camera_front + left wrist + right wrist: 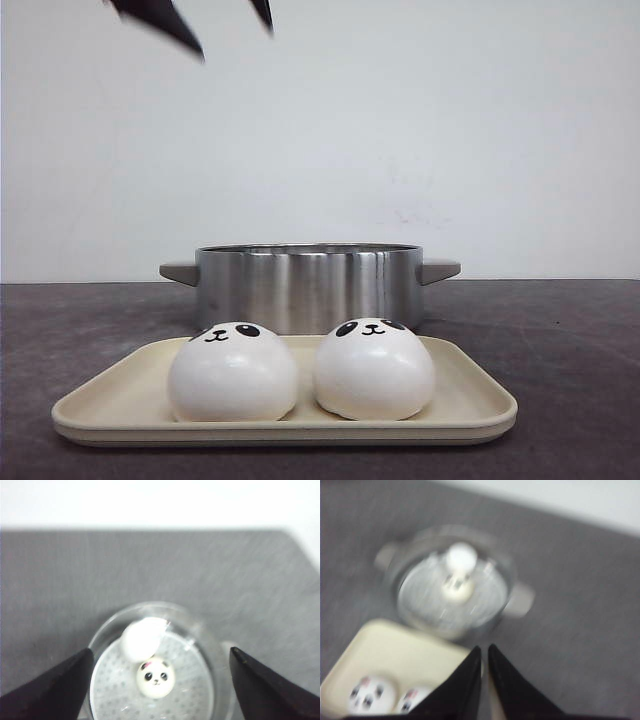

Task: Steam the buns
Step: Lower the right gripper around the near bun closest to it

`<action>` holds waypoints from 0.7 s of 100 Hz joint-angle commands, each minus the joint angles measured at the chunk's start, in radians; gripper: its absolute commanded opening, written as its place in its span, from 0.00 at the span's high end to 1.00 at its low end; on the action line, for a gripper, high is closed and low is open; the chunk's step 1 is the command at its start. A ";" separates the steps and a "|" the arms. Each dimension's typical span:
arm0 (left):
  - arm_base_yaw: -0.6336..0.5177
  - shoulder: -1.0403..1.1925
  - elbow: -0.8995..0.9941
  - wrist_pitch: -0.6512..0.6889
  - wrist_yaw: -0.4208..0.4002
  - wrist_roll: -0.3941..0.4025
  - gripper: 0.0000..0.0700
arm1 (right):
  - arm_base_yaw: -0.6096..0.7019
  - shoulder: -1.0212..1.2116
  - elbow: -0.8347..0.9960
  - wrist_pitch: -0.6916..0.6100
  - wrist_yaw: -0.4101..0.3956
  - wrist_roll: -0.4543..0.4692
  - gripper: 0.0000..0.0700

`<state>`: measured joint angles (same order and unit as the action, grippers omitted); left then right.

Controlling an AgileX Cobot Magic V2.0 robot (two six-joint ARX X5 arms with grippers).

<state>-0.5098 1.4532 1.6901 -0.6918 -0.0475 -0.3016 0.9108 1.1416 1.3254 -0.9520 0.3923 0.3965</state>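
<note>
I count 2 buns [149, 661] in the pot [308, 284] and 2 on the tray [120, 400], so roughly halfway; left gripper [160, 680] spread and empty, right gripper [485, 680] pinched together, empty.

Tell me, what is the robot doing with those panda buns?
It is moving buns from the tray into the pot to steam. Two buns already sit in the pot, and two wait on the tray. The left gripper is open above the pot, holding nothing. The right gripper looks shut and empty.
</note>
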 commanded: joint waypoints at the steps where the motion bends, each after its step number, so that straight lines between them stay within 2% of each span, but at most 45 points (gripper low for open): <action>1: -0.018 -0.045 0.020 -0.018 -0.002 0.015 0.26 | 0.009 0.015 -0.065 0.031 -0.052 0.071 0.98; 17: -0.039 -0.188 0.020 -0.095 -0.003 0.044 0.26 | 0.007 0.033 -0.227 0.139 -0.230 0.137 0.97; 20: -0.042 -0.212 0.020 -0.109 -0.003 0.047 0.26 | 0.008 0.041 -0.246 0.156 -0.256 0.144 0.94; 25: -0.048 -0.248 0.020 -0.134 -0.003 0.048 0.26 | 0.008 0.057 -0.265 0.174 -0.293 0.148 0.78; 34: -0.056 -0.309 0.020 -0.179 -0.002 0.051 0.26 | 0.008 0.096 -0.269 0.175 -0.325 0.150 0.33; 39: -0.059 -0.340 0.020 -0.202 -0.003 0.051 0.26 | 0.008 0.118 -0.269 0.176 -0.345 0.150 0.20; 70: -0.061 -0.458 0.020 -0.262 -0.011 0.054 0.26 | 0.008 0.267 -0.269 0.174 -0.381 0.150 0.19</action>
<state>-0.5636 0.9924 1.6901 -0.9615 -0.0540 -0.2577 0.9089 1.3705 1.0428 -0.7807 0.0143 0.5327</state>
